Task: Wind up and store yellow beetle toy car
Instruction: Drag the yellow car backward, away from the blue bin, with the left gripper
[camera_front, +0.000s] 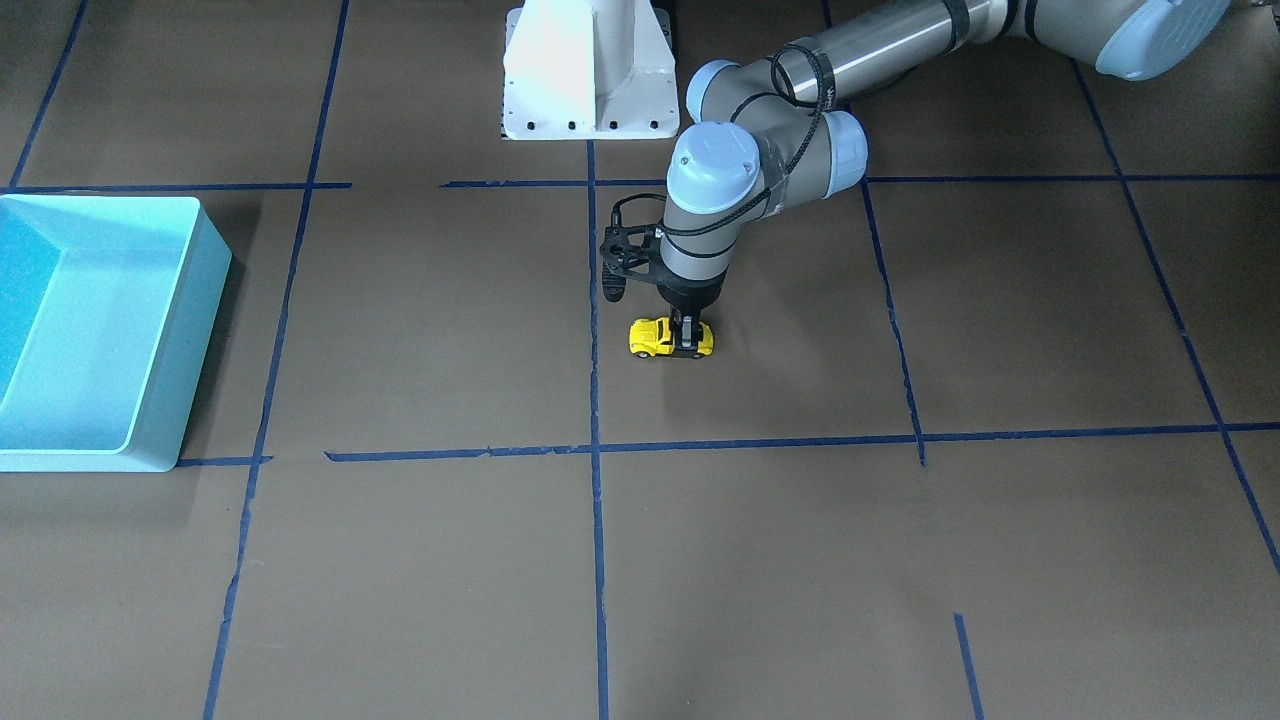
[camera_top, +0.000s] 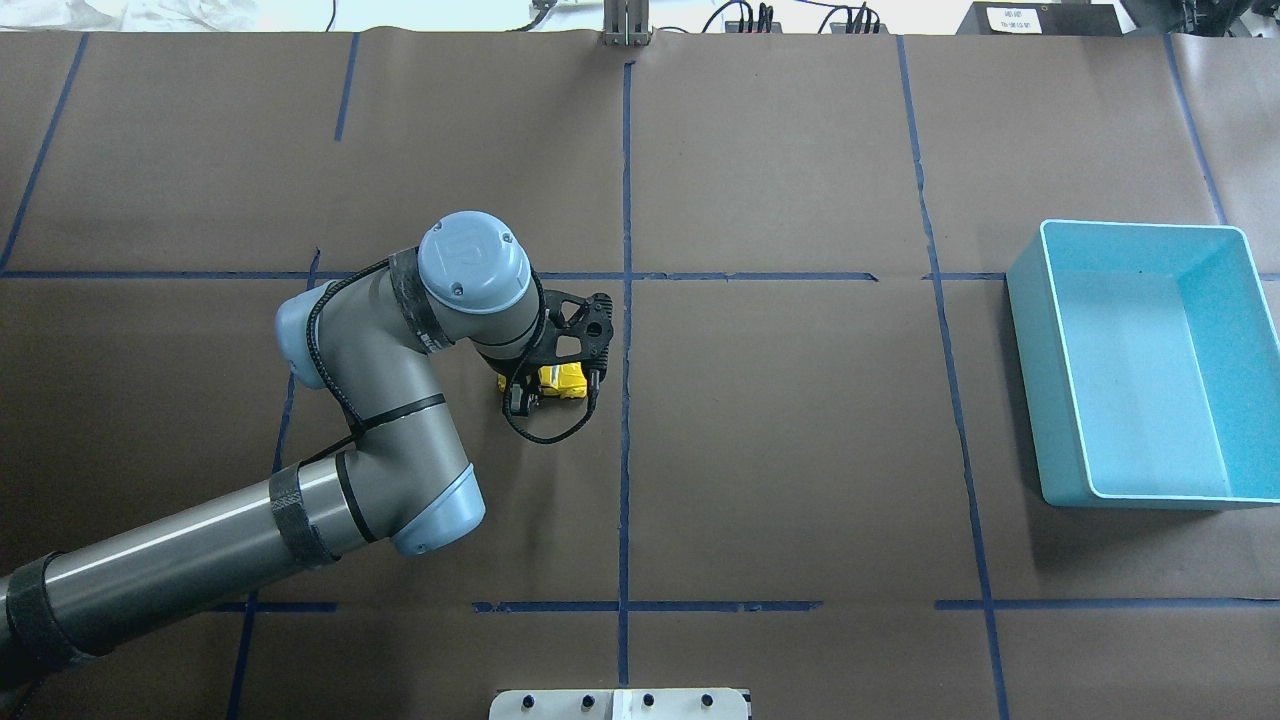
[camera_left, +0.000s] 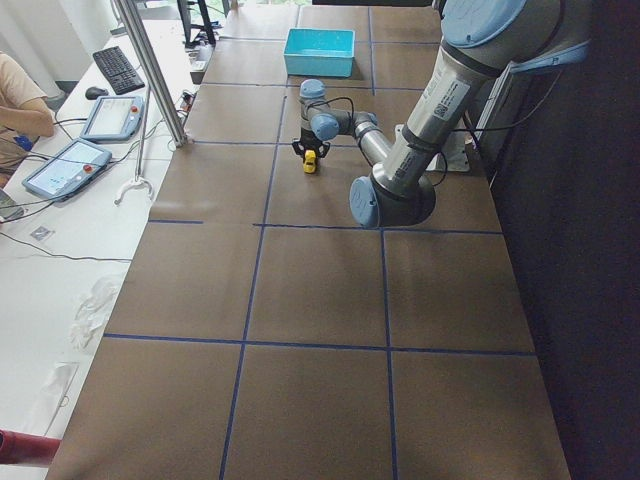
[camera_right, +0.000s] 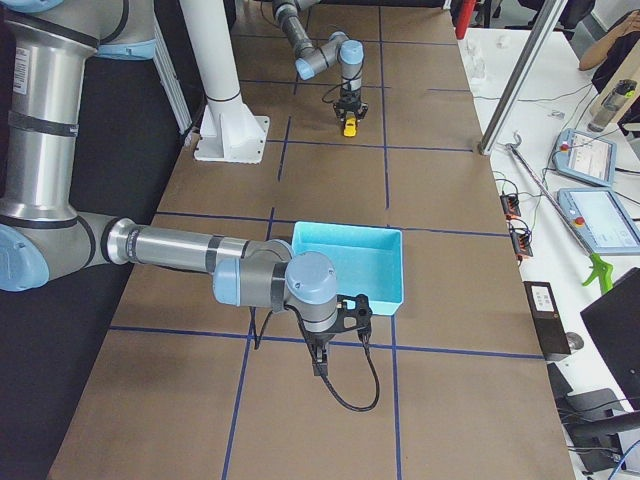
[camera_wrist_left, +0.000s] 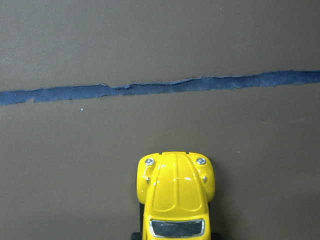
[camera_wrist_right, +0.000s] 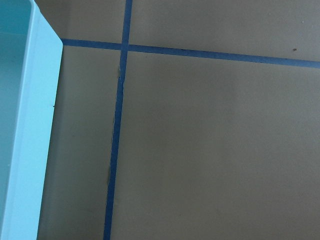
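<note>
The yellow beetle toy car (camera_front: 655, 336) stands on its wheels on the brown table, near the middle. My left gripper (camera_front: 688, 343) points straight down over the car's rear half, with its fingers closed on the car's sides. The car also shows in the overhead view (camera_top: 562, 379), half hidden under my wrist, and its bonnet shows in the left wrist view (camera_wrist_left: 175, 190). My right gripper (camera_right: 320, 365) shows only in the exterior right view, low over the table beside the light blue bin (camera_right: 390, 270); I cannot tell whether it is open or shut.
The light blue bin (camera_top: 1030, 300) is empty and stands at the table's right end in the overhead view; its wall shows in the right wrist view (camera_wrist_right: 35, 125). The robot's white base (camera_front: 590, 70) stands at the table's edge. Blue tape lines cross the brown surface.
</note>
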